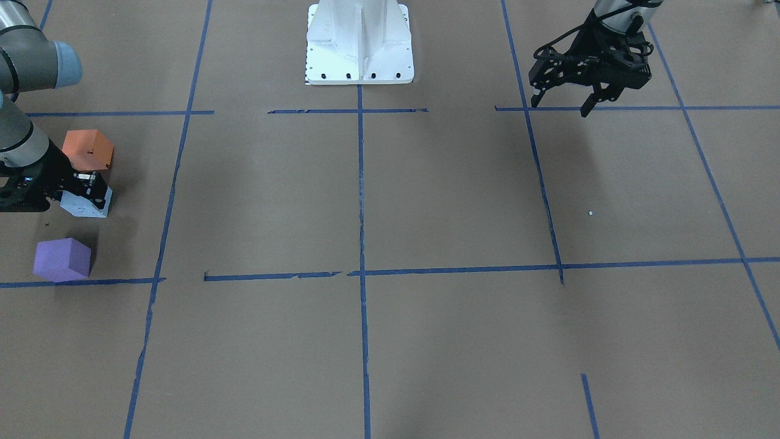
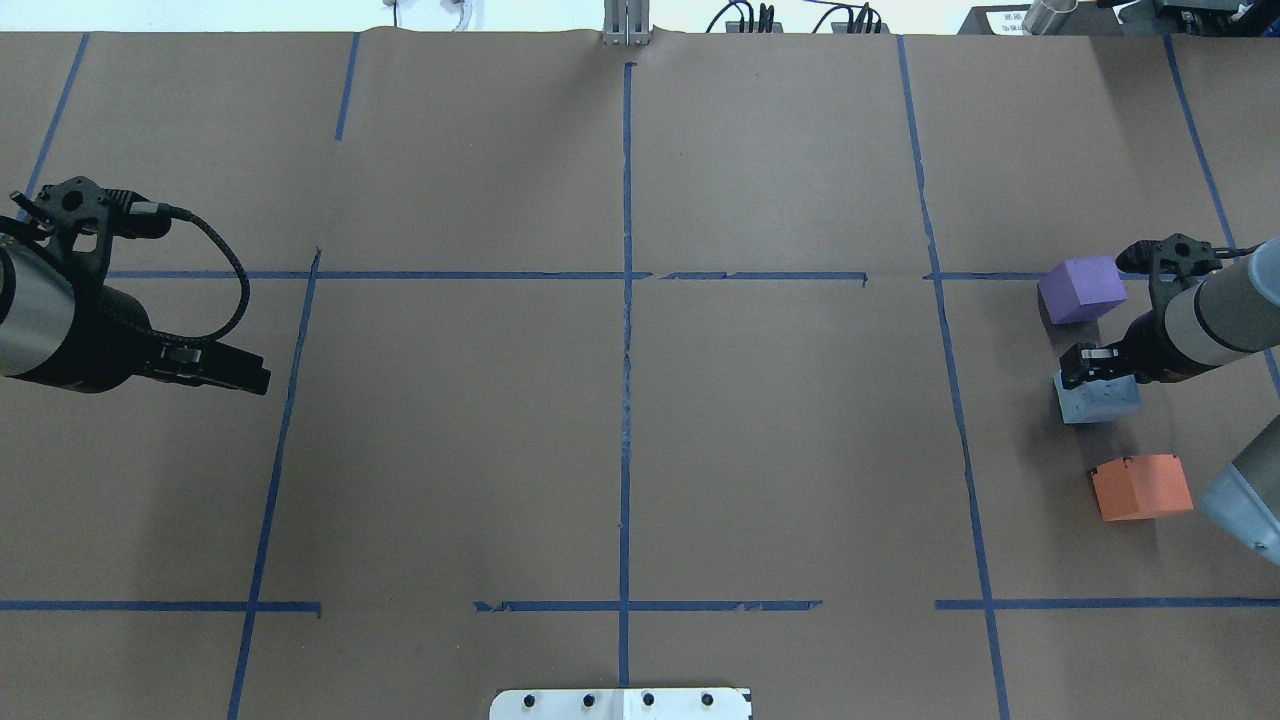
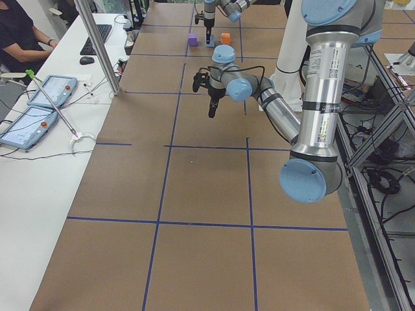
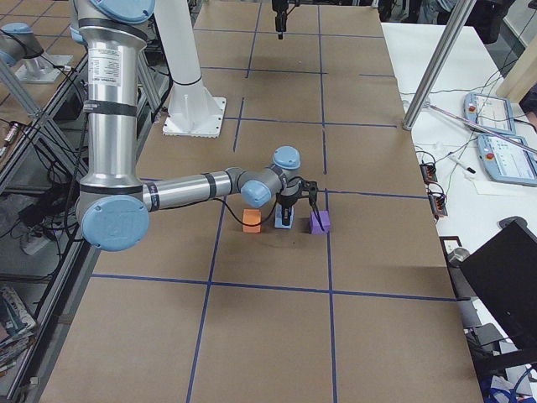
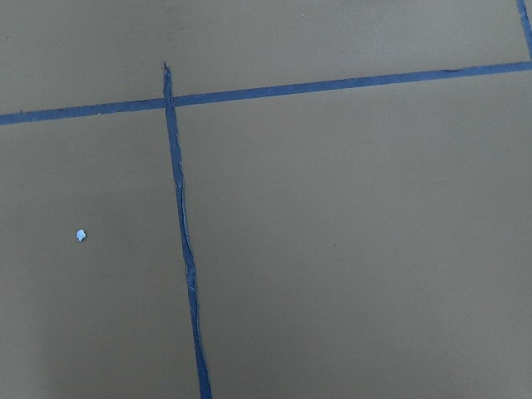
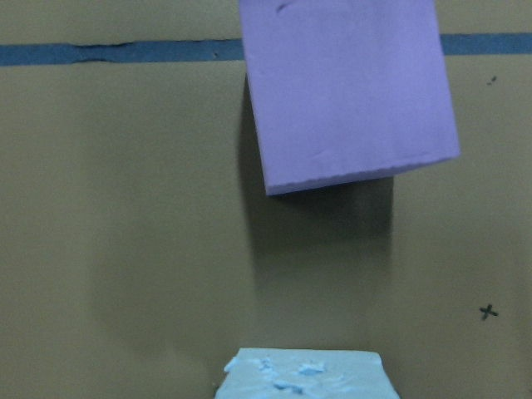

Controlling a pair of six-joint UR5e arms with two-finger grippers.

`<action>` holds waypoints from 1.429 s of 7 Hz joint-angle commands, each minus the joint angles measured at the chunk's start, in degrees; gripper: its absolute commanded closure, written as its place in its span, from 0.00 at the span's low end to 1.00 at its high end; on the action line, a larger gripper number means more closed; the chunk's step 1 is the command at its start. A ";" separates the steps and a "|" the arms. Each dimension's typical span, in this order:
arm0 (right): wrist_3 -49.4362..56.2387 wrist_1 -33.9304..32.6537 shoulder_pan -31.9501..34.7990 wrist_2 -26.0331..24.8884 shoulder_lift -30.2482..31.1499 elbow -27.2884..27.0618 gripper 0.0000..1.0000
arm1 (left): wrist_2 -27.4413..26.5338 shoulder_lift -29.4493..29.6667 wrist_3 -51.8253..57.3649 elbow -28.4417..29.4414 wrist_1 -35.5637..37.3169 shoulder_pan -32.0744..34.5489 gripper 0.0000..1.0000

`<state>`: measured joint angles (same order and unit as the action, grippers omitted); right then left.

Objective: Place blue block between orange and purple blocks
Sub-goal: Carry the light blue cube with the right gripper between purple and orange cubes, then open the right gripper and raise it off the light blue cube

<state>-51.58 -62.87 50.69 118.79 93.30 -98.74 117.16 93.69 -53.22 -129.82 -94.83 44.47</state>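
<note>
The pale blue block (image 1: 85, 206) rests on the brown paper between the orange block (image 1: 88, 149) and the purple block (image 1: 61, 259). My right gripper (image 1: 86, 186) stands over the blue block with its jaws around the block's top, shut on it. In the overhead view the blue block (image 2: 1097, 400) lies between the purple block (image 2: 1082, 288) and the orange block (image 2: 1140, 487), under the right gripper (image 2: 1095, 368). The right wrist view shows the blue block's top (image 6: 307, 376) and the purple block (image 6: 349, 91). My left gripper (image 1: 560, 105) is open, empty and far off.
The robot's white base (image 1: 359, 42) stands at the table's middle near edge. Blue tape lines (image 1: 361, 183) divide the brown paper into squares. A side table with tablets (image 3: 39, 103) and a metal post (image 3: 97, 45) runs along the operators' side.
</note>
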 commanded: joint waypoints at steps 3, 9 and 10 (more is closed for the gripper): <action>-0.01 0.03 0.38 -0.13 0.48 -0.05 0.12 | 0.00 0.00 -0.65 -0.78 0.44 0.00 0.00; 8.74 -0.92 12.79 5.79 4.08 -7.16 0.00 | -0.44 -0.52 0.30 -0.27 2.28 0.09 0.00; 12.00 -1.28 19.99 13.07 3.91 -6.04 0.00 | -0.53 -0.79 3.79 0.26 3.68 1.39 0.00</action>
<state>-43.91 -63.53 62.57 124.40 96.96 -104.66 116.81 93.30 -52.38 -130.23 -92.43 44.85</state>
